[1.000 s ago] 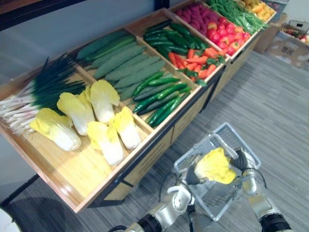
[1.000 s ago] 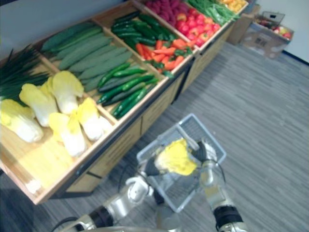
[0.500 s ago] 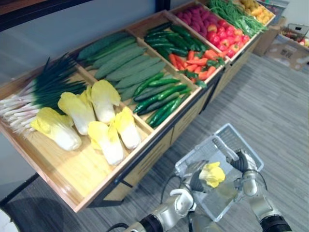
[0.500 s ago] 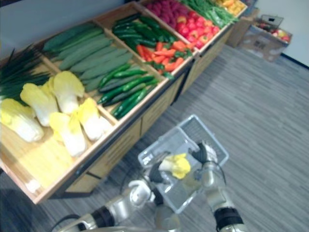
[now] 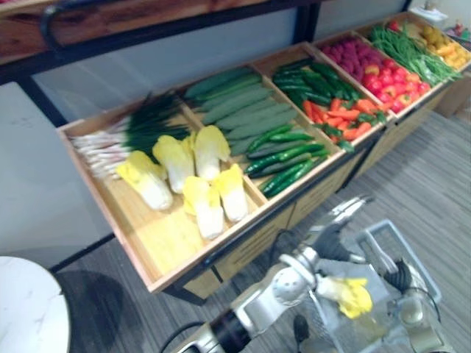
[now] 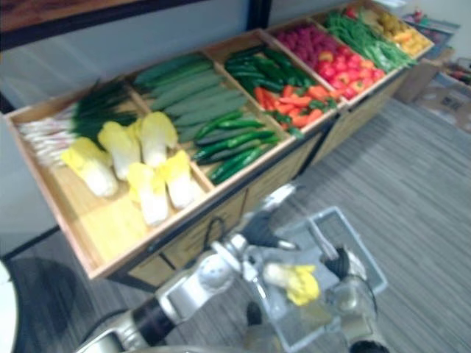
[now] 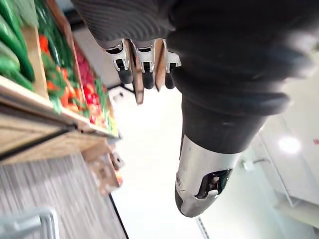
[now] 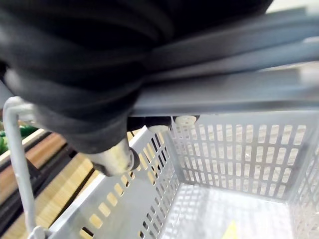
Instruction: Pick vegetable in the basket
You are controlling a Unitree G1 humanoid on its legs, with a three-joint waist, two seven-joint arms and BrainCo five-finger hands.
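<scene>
Cabbage (image 5: 347, 293) clear of the fingers (image 7: 144, 62), straight and empty on left hand (image 5: 340, 218) above basket (image 8: 224, 149); lying inside, by wall nearest that arm. Right hand (image 6: 338, 262) curled round handle (image 8: 224, 97). Placing step likely done; next, reaching to shelf (image 5: 162, 239) for another, basket kept level.

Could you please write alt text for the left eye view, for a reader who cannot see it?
A yellow cabbage lies in a grey basket that the robot's right hand holds by its handle, while the open, empty left hand hovers by the basket. Behind is a wooden stand of cabbages, cucumbers and other vegetables.
</scene>
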